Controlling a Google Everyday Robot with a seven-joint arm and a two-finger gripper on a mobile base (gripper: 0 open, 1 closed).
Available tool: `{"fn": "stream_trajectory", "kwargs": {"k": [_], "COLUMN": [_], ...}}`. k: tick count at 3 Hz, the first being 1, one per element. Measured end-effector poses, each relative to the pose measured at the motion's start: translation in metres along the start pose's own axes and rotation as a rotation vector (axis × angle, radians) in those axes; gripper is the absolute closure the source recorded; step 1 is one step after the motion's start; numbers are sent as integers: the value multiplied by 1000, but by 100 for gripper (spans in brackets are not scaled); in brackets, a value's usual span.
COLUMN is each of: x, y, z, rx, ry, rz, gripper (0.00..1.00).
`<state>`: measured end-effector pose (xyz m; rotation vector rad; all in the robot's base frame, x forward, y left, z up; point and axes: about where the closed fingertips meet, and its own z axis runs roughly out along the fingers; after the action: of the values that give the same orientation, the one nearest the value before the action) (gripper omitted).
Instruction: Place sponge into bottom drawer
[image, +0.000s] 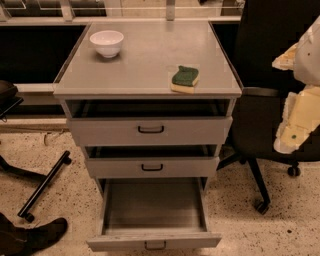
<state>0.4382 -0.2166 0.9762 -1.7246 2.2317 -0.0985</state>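
The sponge (185, 79) lies on the grey top of the cabinet (150, 60), near the front right corner, green scouring side up with the yellow foam showing along its front edge. Nothing touches it. A white bowl (106, 43) sits upright at the back left of the same top, well apart from the sponge.

Below the top, all three drawers stand open by different amounts. The top drawer (150, 131) is out a little, the middle drawer (151, 168) slightly less, and the bottom drawer (152, 207) is out much further, so its bare grey floor lies in plain view under the other two. Nothing lies inside it that can be seen. The fronts of the two upper drawers overhang only its rear part.

A black office chair (265, 115) stands just beside the cabinet on the right, its wheeled base (260, 202) on the speckled floor (235, 225). On the left are the black leg of another chair base (44, 185) and a dark shoe (37, 235).

The gripper (296, 120) shows as a pale cream form at the right edge, in front of the chair, off to the side of the cabinet and higher than the sponge. It holds and touches nothing that can be seen; I cannot tell whether it is spread or closed
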Motion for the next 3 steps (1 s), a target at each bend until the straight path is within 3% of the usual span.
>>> {"fn": "stream_trajectory", "kwargs": {"k": [1, 2, 3], "x": [0, -16, -29], "y": [0, -17, -71], "z": [0, 25, 83], "rx": [2, -14, -4], "ry": [-1, -82, -255], "rz": [0, 20, 143], "gripper": [0, 0, 0]}}
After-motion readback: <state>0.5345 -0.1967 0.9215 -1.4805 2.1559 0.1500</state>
